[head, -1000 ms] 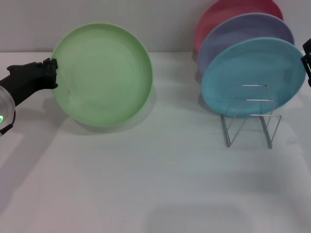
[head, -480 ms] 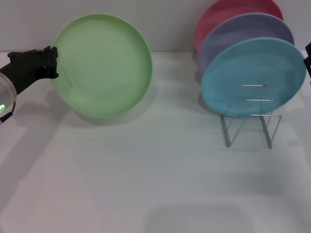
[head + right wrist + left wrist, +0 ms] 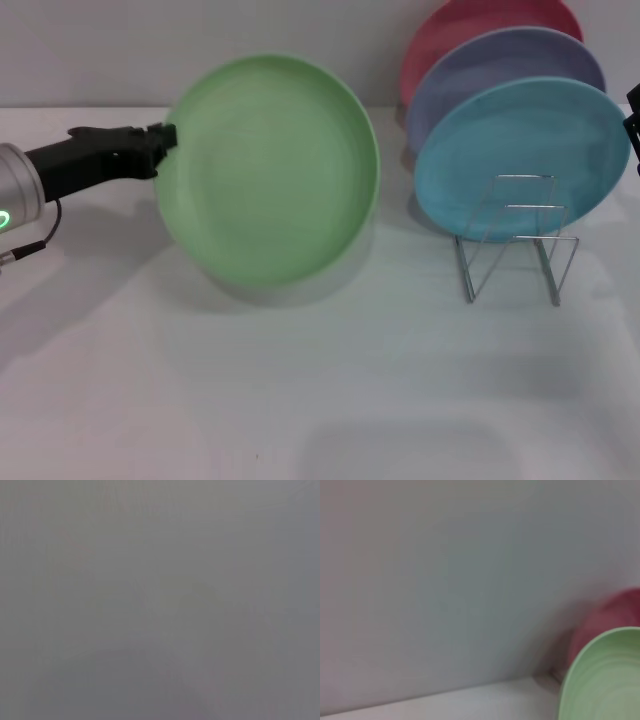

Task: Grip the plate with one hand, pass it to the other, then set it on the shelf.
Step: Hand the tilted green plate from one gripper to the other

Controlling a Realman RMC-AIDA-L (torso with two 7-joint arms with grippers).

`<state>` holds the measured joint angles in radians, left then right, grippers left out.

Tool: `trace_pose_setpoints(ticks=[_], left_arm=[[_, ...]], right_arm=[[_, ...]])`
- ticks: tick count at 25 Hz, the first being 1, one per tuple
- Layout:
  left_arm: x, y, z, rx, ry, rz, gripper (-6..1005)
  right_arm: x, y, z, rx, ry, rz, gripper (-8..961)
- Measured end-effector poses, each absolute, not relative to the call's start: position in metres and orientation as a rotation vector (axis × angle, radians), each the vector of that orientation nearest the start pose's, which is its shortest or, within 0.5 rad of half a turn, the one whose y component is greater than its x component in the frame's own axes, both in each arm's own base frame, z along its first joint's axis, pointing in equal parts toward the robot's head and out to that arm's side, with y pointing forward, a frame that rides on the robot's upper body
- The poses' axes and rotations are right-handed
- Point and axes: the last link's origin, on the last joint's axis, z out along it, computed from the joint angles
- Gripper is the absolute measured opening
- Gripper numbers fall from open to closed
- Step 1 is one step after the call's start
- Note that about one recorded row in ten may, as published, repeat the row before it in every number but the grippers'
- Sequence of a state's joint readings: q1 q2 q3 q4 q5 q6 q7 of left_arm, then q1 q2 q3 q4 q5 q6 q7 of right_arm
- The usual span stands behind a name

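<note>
1. the left pincer reaches in from the left edge of the head view and is clamped on the left rim of the light green plate.
2. the plate is held upright and raised off the white bench, its hollow face turned toward the camera; its shadow lies on the bench just below it.
3. it hangs left of centre, well apart from the wire dish rack, which stands on the bench at the right.
4. the rack carries three upright plates, one behind the other: a light blue plate nearest, a lavender plate behind it, and a pink-red plate farthest back by the wall.
5. the rack's nearest wire loops stand bare in front of the blue plate.
6. the left wrist view shows a curved part of the green plate with the pink-red plate beyond it, against a plain grey wall.
7. the right pincer only peeks in as a dark shape at the far right edge, beside the blue plate; i cannot tell how it is set.
8. the right wrist view shows only plain grey.
</note>
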<state>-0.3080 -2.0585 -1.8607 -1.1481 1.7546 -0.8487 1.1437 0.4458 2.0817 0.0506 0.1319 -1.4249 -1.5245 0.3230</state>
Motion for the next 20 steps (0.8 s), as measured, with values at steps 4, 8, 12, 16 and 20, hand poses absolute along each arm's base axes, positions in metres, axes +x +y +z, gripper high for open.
trace_pose_setpoints(ticks=[4,8,12,16,20], left_arm=[[-0.236,0.380,0.027,-2.258,-0.829,-0.472,36],[-0.241,0.383,0.029,-2.249,-0.754,-0.376,35],[-0.241,0.386,0.039,-2.199,-0.667,-0.357,35],[-0.238,0.387,0.044,-2.179,-0.587,-0.339,35],[-0.231,0.389,0.043,-2.147,-0.470,-0.298,36]], right_arm=[[0.311,0.307,0.008,-1.438,0.513,1.037,689],[0.311,0.307,0.008,-1.439,0.513,1.038,689],[0.311,0.307,0.008,-1.438,0.518,1.042,688],[0.310,0.308,0.008,-1.438,0.519,1.044,688],[0.310,0.308,0.008,-1.437,0.525,1.054,688]])
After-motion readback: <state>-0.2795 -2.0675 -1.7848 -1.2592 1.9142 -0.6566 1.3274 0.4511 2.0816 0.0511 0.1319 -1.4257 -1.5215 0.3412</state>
